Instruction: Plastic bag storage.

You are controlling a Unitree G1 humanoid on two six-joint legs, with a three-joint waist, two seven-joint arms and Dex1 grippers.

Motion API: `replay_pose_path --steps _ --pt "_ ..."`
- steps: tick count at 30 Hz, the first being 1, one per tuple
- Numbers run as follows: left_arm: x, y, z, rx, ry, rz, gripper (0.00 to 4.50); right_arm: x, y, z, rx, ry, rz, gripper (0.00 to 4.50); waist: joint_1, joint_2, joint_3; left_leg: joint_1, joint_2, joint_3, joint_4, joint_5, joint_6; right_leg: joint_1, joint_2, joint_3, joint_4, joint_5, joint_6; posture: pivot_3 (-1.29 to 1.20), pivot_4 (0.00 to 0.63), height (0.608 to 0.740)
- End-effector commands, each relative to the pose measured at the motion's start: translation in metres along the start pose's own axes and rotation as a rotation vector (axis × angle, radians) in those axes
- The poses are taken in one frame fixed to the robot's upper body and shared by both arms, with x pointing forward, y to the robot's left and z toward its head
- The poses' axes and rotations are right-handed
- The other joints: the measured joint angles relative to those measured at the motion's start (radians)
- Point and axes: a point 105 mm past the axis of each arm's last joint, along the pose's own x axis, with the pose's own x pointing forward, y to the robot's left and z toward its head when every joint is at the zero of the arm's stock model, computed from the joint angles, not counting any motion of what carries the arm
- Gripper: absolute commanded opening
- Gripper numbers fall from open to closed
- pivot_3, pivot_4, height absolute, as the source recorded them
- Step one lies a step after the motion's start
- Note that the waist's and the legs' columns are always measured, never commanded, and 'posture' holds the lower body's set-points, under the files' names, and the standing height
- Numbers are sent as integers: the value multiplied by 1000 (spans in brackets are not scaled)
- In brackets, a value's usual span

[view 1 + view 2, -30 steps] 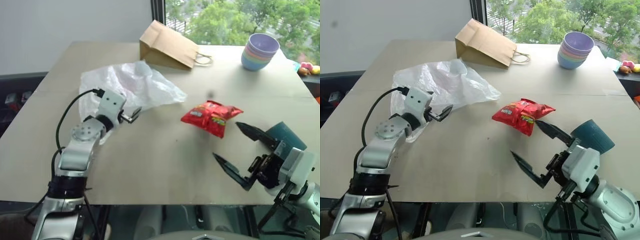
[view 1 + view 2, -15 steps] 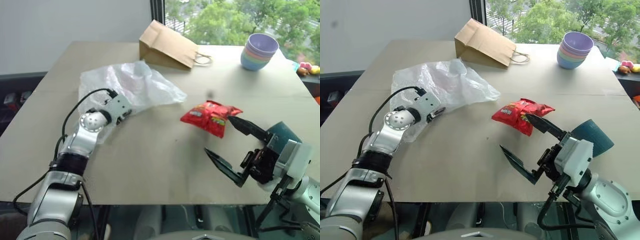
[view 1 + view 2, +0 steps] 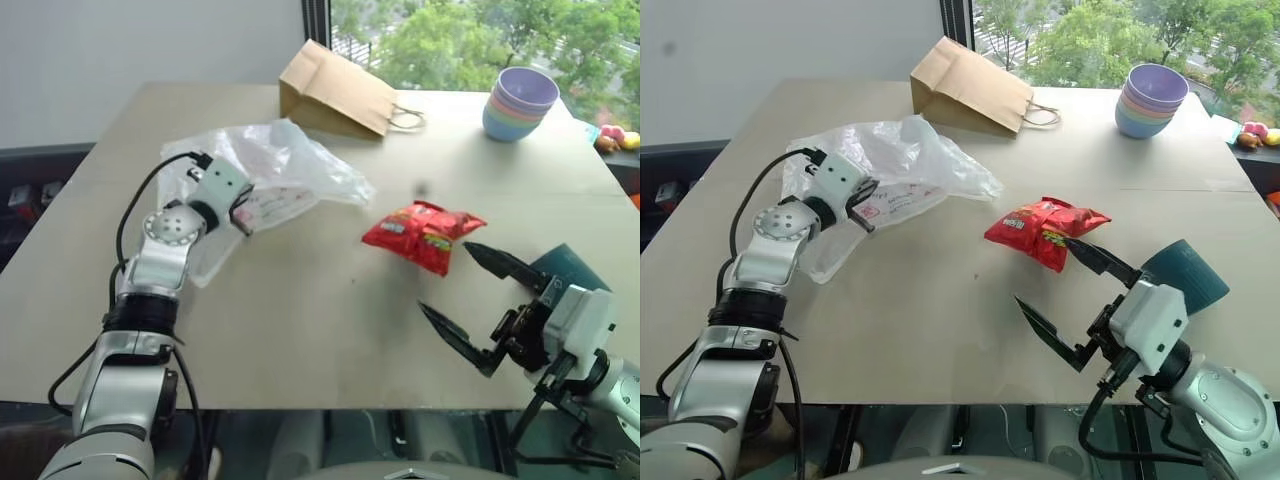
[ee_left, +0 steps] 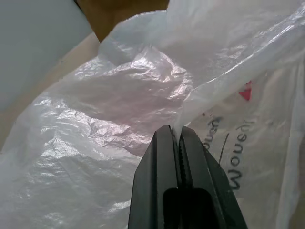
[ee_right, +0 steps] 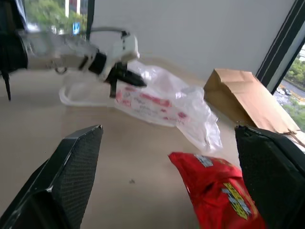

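The plastic bag (image 3: 285, 165) is a crinkly, see-through whitish film with red print, lying on the left half of the tan table (image 3: 300, 310). My left gripper (image 3: 242, 213) is shut on a fold of its near edge, and the film is lifted a little off the table there. In the left wrist view the two black fingers (image 4: 164, 157) are pressed together on the pinched film (image 4: 190, 102). My right gripper (image 3: 447, 278) stands open and empty near the table's front right, just in front of a red snack packet (image 3: 423, 232).
A brown paper bag with handles (image 3: 335, 90) lies at the back of the table. A stack of pastel bowls (image 3: 520, 102) stands at the back right. A dark teal object (image 3: 570, 268) sits by the right edge, behind my right gripper.
My left gripper has closed on the bag's near edge and moved forward, lifting the film so that its red print shows. The right gripper stays open, about where it was.
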Motion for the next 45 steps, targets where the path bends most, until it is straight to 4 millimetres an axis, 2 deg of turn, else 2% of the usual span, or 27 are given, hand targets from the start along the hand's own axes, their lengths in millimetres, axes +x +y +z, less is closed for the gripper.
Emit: replay_pose_path --steps 1,5,9,18,19,20,21,22,23,26,29,35,42,45 --pt "-4 9 38 -101 -84 18 40 8 -18 -24 -294 153 -6 4500 -4 0 0 0 0 0 1 0 0 0 0 0 0 0 0 0 150 740" --pt "-3 -1 48 -180 -56 -38 40 26 -43 -50 -519 267 -40 4500 -5 0 0 1 0 0 1 0 0 0 1 0 1 -1 -1 0 150 740" --pt "-5 -3 53 -209 -27 -53 40 43 -45 -74 -707 321 42 4500 -6 0 0 1 -1 0 1 0 0 0 1 1 1 0 0 0 150 740" --pt "-14 -2 71 -244 -40 -67 40 68 -61 -100 -828 368 42 4500 -4 -1 1 -1 -2 -1 1 0 0 0 0 1 1 1 0 0 150 740" --pt "-14 -2 72 -247 -41 -67 0 70 -64 -100 -827 369 32 4107 -4 -1 1 -1 -2 -1 1 0 0 -1 0 1 1 1 0 0 150 740" --pt "-15 -2 74 -258 -47 -67 0 72 -66 -100 -826 364 33 4006 -4 -1 1 -1 -2 -2 1 0 0 0 0 1 1 2 -1 0 150 740" --pt "-15 -3 75 -264 -50 -67 0 73 -67 -100 -825 360 34 3712 -4 -1 1 -1 -2 -2 1 0 0 0 0 1 1 2 -2 0 150 740" --pt "-15 -2 77 -278 -53 -65 0 74 -66 -98 -829 349 38 3443 -5 -1 1 -1 -2 -1 1 0 0 0 0 1 1 3 -3 0 150 740" --pt "-15 -2 78 -288 -54 -63 0 75 -66 -97 -834 342 42 2815 -5 -1 1 -1 -3 -1 1 0 0 0 0 1 1 3 -3 0 150 740" --pt "-14 -1 83 -314 -59 -64 0 76 -63 -88 -838 299 60 1522 -4 -1 1 -1 -2 -2 1 0 0 0 0 1 1 3 -3 0 150 740" --pt "-10 -3 91 -358 -70 -85 0 84 -57 -63 -827 195 71 83 -5 -1 1 -1 -3 -2 1 0 0 0 0 1 1 3 -3 0 150 740" --pt "-2 -16 108 -402 -85 -177 0 107 -42 -14 -855 10 122 83 -9 -1 1 -1 -3 -2 1 0 0 0 0 1 1 3 -2 0 150 740" --pt "-4 -30 125 -490 -83 -332 0 141 -22 5 -929 -136 232 83 -9 -1 1 -1 -3 -3 1 0 0 0 0 1 1 3 -3 0 150 740" --pt "-11 -31 129 -514 -82 -393 0 160 -24 11 -915 -168 217 83 -10 -1 1 -1 -3 -3 1 0 0 -1 0 1 1 4 -3 0 150 740"
